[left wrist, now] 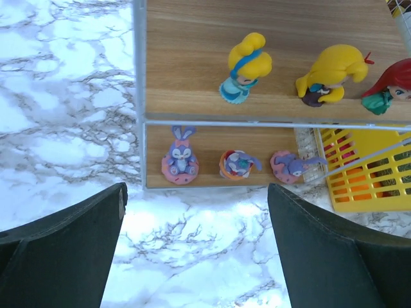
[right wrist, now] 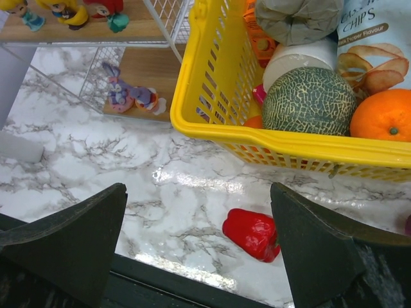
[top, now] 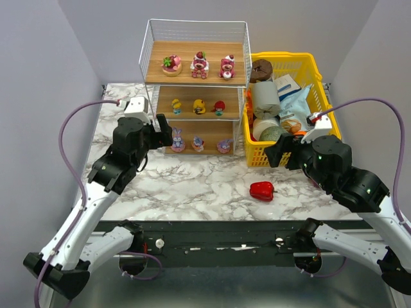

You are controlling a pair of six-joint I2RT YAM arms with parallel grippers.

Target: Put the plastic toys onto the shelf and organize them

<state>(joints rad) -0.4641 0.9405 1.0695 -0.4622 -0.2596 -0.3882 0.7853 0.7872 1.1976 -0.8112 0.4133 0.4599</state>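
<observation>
The shelf (top: 212, 50) stands at the back centre and holds nine small toys. Its top tier has a strawberry cake (top: 171, 64) and two pink bears (top: 199, 65). The middle tier has two yellow figures (top: 176, 106) and a red one (top: 219, 108), which also show in the left wrist view (left wrist: 247, 67). The bottom tier has three purple-pink bunnies (top: 198, 143), seen in the left wrist view (left wrist: 179, 157) too. My left gripper (top: 159, 133) (left wrist: 196, 192) is open and empty just in front of the bottom tier's left end. My right gripper (top: 286, 153) (right wrist: 198, 189) is open and empty by the basket's front.
A yellow basket (top: 308, 64) (right wrist: 212, 122) full of groceries stands right of the shelf, touching it. A red bell pepper (top: 262, 190) (right wrist: 252, 233) lies on the marble table in front of the basket. Grey walls close in both sides.
</observation>
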